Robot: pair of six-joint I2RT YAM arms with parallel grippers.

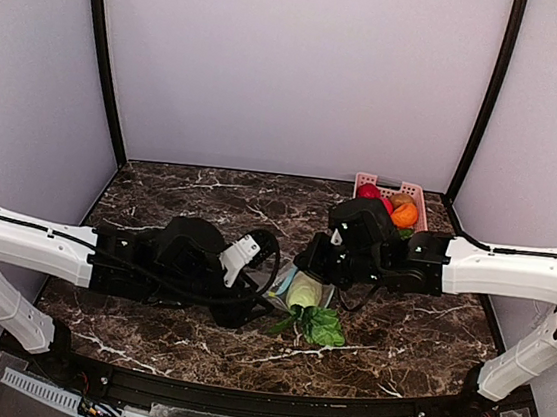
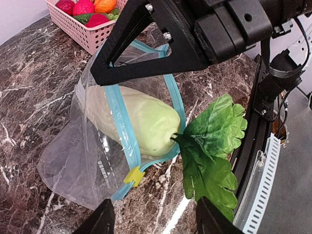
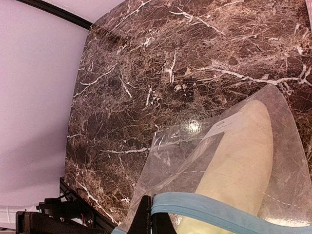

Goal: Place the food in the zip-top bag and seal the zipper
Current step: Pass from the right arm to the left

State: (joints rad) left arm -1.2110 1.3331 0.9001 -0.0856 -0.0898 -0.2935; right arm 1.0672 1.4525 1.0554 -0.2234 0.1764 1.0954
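The right gripper (image 3: 150,215) pinches the thin teal-blue zipper strip (image 2: 122,127) of a clear crinkly plastic bag (image 2: 73,161), holding its mouth above the dark marble table (image 2: 29,97). A pale whitish-green radish (image 2: 146,117) lies inside. Its leafy green top sticks out at the mouth, just beyond the left gripper (image 2: 153,222), whose fingers are spread and empty.

the zip-top bag (image 2: 73,161) lies mid-tabletop (image 1: 180,192), between the two claws. the radish (image 2: 146,122) sits inside it, one end at the mouth. its leaves lie on the tabletop just outside the mouth, on the near side, joined to the radish's end. the right claw (image 3: 148,217) pinches the zipper (image 2: 122,131) at the bag's far edge, and the mouth stands lifted there. the left claw (image 2: 156,219) hangs left of the bag, jaws apart. a basket (image 2: 92,36) of other produce stands behind the bag, to the right.
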